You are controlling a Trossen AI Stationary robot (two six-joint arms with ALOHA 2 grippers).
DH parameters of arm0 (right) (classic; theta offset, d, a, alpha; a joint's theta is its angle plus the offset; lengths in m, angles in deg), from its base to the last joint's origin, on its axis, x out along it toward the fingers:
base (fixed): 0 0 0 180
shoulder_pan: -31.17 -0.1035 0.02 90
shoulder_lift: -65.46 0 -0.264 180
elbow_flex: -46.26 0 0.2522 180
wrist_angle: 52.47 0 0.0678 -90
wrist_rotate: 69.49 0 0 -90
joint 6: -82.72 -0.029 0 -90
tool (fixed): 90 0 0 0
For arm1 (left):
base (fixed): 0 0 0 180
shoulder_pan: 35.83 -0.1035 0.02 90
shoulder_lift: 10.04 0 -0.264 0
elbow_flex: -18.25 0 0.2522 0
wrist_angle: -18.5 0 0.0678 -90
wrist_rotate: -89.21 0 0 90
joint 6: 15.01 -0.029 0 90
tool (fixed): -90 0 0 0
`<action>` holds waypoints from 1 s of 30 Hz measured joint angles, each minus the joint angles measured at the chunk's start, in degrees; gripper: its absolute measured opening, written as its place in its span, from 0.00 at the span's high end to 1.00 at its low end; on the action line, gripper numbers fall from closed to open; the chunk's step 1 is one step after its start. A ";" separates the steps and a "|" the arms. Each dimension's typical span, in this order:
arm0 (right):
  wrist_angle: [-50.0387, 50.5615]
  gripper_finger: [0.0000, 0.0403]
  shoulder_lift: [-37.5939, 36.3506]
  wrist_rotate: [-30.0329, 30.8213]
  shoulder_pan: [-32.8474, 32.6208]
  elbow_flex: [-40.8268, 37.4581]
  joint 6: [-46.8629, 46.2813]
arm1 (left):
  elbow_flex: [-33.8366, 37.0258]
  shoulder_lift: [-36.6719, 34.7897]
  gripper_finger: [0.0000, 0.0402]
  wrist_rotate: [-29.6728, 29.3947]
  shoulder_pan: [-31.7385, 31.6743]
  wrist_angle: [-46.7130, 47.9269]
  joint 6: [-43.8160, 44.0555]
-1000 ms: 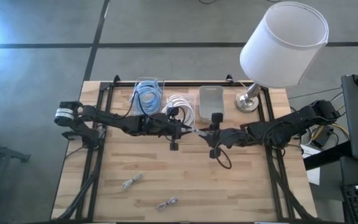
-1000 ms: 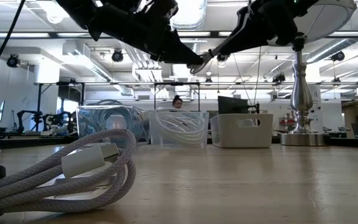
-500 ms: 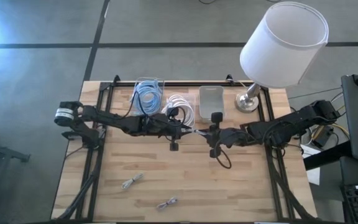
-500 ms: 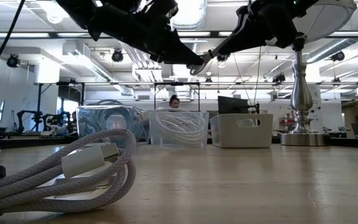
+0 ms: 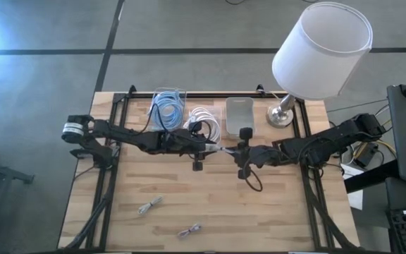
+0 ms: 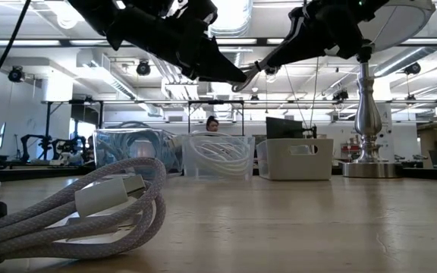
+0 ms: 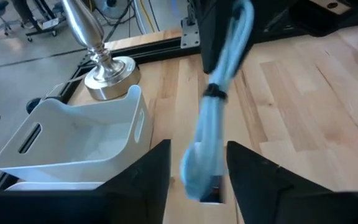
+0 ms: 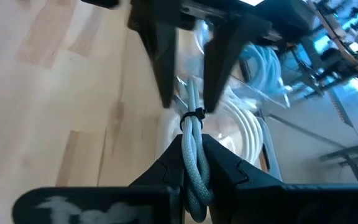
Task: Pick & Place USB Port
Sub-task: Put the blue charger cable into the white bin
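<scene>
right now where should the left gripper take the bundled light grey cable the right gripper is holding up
Grip the bundled light grey cable on its free end beyond the black tie, away from the right gripper clamped on the other end. Come straight on from the opposite side, as the left gripper faces it now, fingers open astride the strands. The bundle is thin and stiff, so a short pinch should hold.

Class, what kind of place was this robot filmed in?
Probably a robotics lab or workshop: open ceiling ducts, equipment racks and a person at a desk show beyond the wooden table.
</scene>
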 joint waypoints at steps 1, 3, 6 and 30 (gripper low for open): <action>0.35 0.93 -0.01 1.14 0.09 0.00 -0.54 | 0.00 0.00 0.60 0.00 0.00 0.00 0.00; 2.17 0.93 -0.01 4.25 0.42 0.01 -2.39 | 0.00 0.00 0.59 -0.25 0.00 0.00 0.00; 7.24 0.93 -0.04 7.71 1.66 0.00 -6.16 | 0.00 0.00 0.59 -1.28 -0.02 0.00 0.02; 13.34 0.93 1.99 12.77 23.11 -1.42 -32.85 | 0.00 0.00 0.59 -1.31 -0.02 0.11 0.20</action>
